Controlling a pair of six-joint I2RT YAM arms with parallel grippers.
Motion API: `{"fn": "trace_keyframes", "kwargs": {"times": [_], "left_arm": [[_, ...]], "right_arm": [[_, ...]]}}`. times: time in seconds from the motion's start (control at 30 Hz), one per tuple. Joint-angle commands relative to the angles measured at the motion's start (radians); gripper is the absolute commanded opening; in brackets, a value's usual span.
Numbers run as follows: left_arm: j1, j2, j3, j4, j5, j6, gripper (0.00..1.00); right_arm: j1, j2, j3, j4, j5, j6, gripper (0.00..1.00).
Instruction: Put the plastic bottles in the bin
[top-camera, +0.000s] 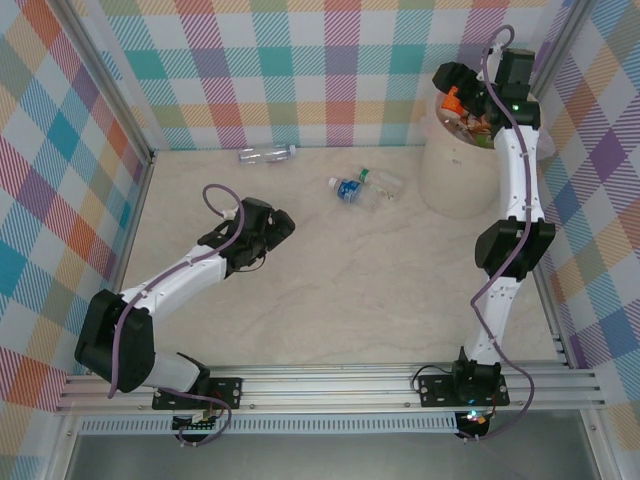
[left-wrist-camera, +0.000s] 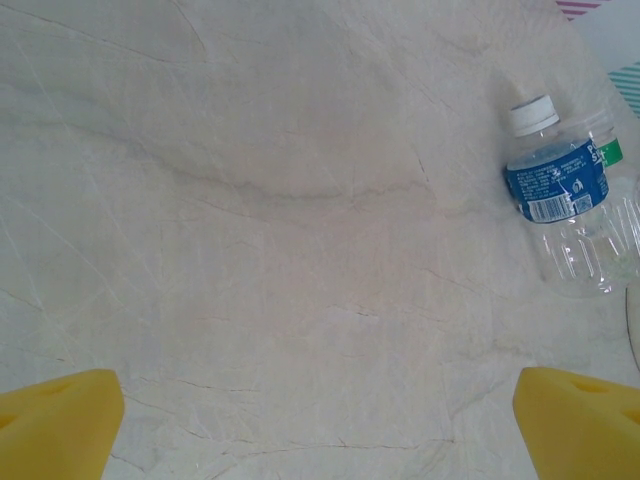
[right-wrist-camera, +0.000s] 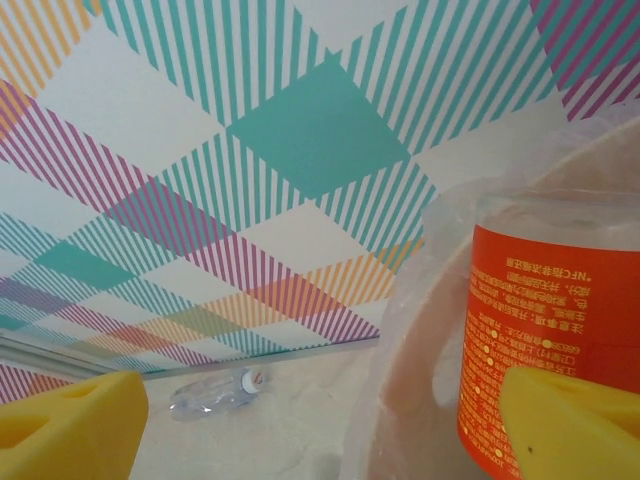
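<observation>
The cream bin (top-camera: 455, 175) stands at the back right, and its bag-lined rim (right-wrist-camera: 420, 330) fills the right of the right wrist view. My right gripper (top-camera: 452, 88) (right-wrist-camera: 320, 425) hangs open over it. An orange-label bottle (right-wrist-camera: 545, 330) (top-camera: 452, 101) sits upside down against the right finger, with no grip on it. On the table lie a blue-label bottle (top-camera: 347, 188) (left-wrist-camera: 558, 182), a clear bottle with a green cap (top-camera: 382, 182) (left-wrist-camera: 612, 152) touching it, and a clear bottle (top-camera: 268, 153) (right-wrist-camera: 212, 392) by the back wall. My left gripper (top-camera: 272, 232) (left-wrist-camera: 320, 430) is open and empty, near-left of the blue-label bottle.
Plaid walls with metal frame rails (top-camera: 120, 120) close in the marble-look table (top-camera: 330, 290) on three sides. More bottles show inside the bin (top-camera: 478, 128). The right arm's links (top-camera: 515, 240) run along the right wall.
</observation>
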Motion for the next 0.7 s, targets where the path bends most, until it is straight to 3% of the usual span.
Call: {"fn": "trace_keyframes", "kwargs": {"times": [0.0,0.27,0.47,0.67], "left_arm": [[0.013,0.022,0.005,-0.028,-0.013,0.014,1.00],[0.014,0.038,0.020,-0.034,-0.005,0.018,1.00],[0.013,0.041,0.019,-0.028,0.005,0.014,1.00],[0.013,0.011,-0.003,-0.017,0.012,0.014,1.00]], "right_arm": [[-0.001,0.072,0.020,-0.049,0.074,0.027,0.91],[-0.001,0.066,0.058,-0.099,0.154,0.020,0.91],[-0.001,-0.013,0.051,-0.087,0.078,0.003,0.93],[0.013,-0.176,-0.139,-0.059,0.064,-0.037,0.97]]}}
